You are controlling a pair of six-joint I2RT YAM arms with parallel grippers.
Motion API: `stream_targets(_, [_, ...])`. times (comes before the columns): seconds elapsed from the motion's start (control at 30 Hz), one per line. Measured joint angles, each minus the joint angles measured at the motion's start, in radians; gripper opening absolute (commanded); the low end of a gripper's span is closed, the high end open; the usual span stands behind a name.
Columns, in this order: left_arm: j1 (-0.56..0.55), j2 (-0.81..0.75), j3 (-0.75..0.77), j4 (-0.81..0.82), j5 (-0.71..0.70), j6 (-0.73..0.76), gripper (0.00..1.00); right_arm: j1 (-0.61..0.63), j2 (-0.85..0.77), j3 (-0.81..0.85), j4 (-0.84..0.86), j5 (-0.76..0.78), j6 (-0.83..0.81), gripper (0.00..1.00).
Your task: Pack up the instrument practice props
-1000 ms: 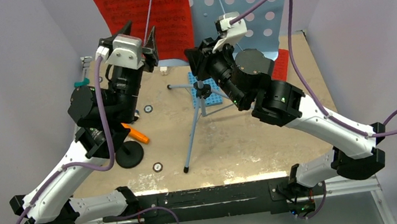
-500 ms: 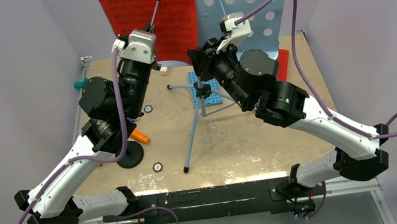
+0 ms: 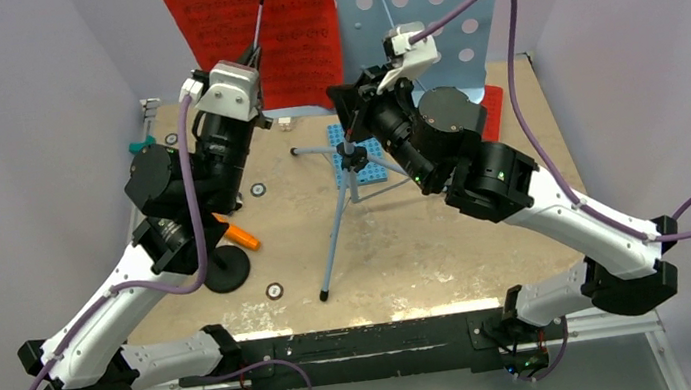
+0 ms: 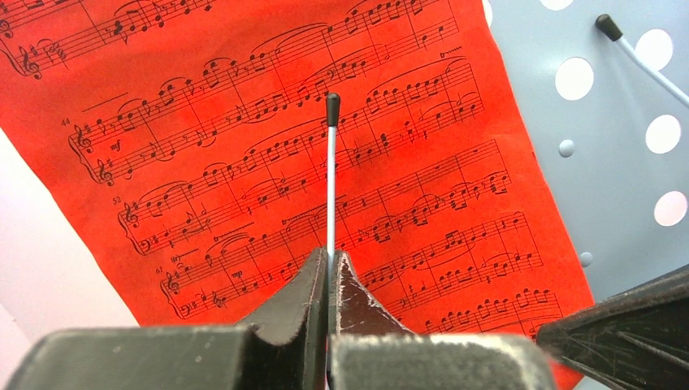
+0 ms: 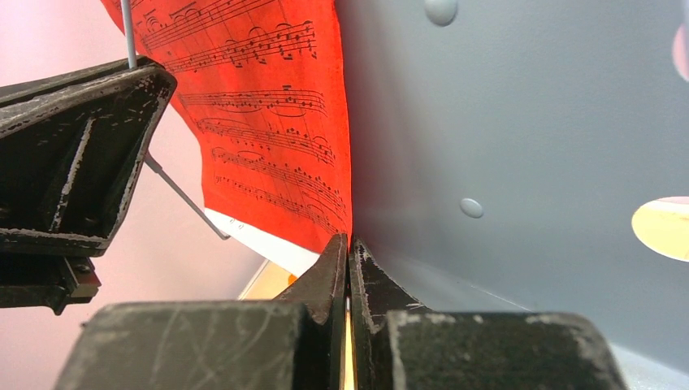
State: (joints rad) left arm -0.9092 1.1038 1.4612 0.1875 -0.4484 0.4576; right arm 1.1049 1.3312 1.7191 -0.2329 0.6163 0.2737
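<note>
Near, at the bottom of the top view: front edge of the table (image 3: 450,252), left arm (image 3: 124,305) bolted at one end, right arm (image 3: 576,215) at the other. Just above, at the lower left: orange toy microphone (image 3: 243,237) tipped over on the table, next to its black round base (image 3: 225,269), partly hidden under the left arm.

Middle of the view: grey tripod legs (image 3: 338,226) of the music stand (image 3: 352,159), spread wide, one foot close to the front edge. Bare sandy table to the right of the legs, open all the way to the right edge. Blue brick plate (image 3: 377,171) flat behind the legs, partly under the right arm.

Farther up: left gripper (image 4: 329,258), closed tight on a thin wire arm (image 4: 331,187) of the stand. Wire poking up past the fingertips to a small black tip, right in front of the red sheet-music page (image 4: 244,154). Right gripper (image 5: 348,245) just to the right, fingers pressed together at the bottom edge, at the seam between red page and pale-blue plate (image 5: 504,122). Pinching something or not: cannot tell. Only a small gap between the two grippers.

Far back, at the top of the view: red page over the left half of the holed blue plate, second wire arm (image 3: 384,6) over the bare right half. Another bit of red page (image 3: 489,115) low at the right, behind the right arm. Pale walls close on the left, right and back, so little room up there.
</note>
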Motion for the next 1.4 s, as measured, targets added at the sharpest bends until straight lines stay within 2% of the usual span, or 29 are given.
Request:
stream_targets(0.17, [0.0, -0.033, -0.023, 0.006, 0.014, -0.002, 0.0, 0.0, -0.042, -0.027, -0.004, -0.014, 0.003, 0.0])
stream_targets(0.4, [-0.001, -0.066, -0.053, 0.019, 0.015, -0.002, 0.0, 0.0, -0.193, -0.14, 0.006, -0.114, -0.005, 0.0])
stream_targets(0.93, [-0.001, -0.074, -0.068, 0.043, 0.008, 0.008, 0.0, 0.0, -0.605, -0.293, -0.076, -0.586, -0.188, 0.0])
stream_targets(1.03, [-0.001, -0.067, -0.069, 0.059, 0.003, 0.016, 0.19, 0.0, -0.671, -0.315, -0.104, -0.67, -0.222, 0.0])
stream_targets(1.1, [-0.001, -0.063, -0.076, 0.077, 0.0, 0.025, 0.39, 0.0, -0.691, -0.327, -0.127, -0.719, -0.248, 0.0])
stream_targets(1.13, [-0.001, -0.062, -0.079, 0.089, 0.0, 0.027, 0.51, -0.001, -0.693, -0.334, -0.143, -0.742, -0.26, 0.0])
stream_targets(1.17, [-0.001, -0.062, -0.084, 0.099, -0.001, 0.027, 0.59, -0.001, -0.692, -0.344, -0.164, -0.768, -0.275, 0.0])
stream_targets(1.3, [-0.002, -0.067, -0.087, 0.12, 0.0, 0.025, 0.83, -0.001, -0.684, -0.394, -0.24, -0.841, -0.318, 0.0])
stream_targets(1.37, [-0.005, -0.079, -0.093, 0.122, 0.0, 0.021, 0.98, -0.001, -0.681, -0.414, -0.268, -0.877, -0.337, 0.0])
stream_targets(1.4, [-0.008, -0.087, -0.096, 0.121, 0.0, 0.016, 1.0, -0.001, -0.681, -0.423, -0.282, -0.904, -0.348, 0.0])
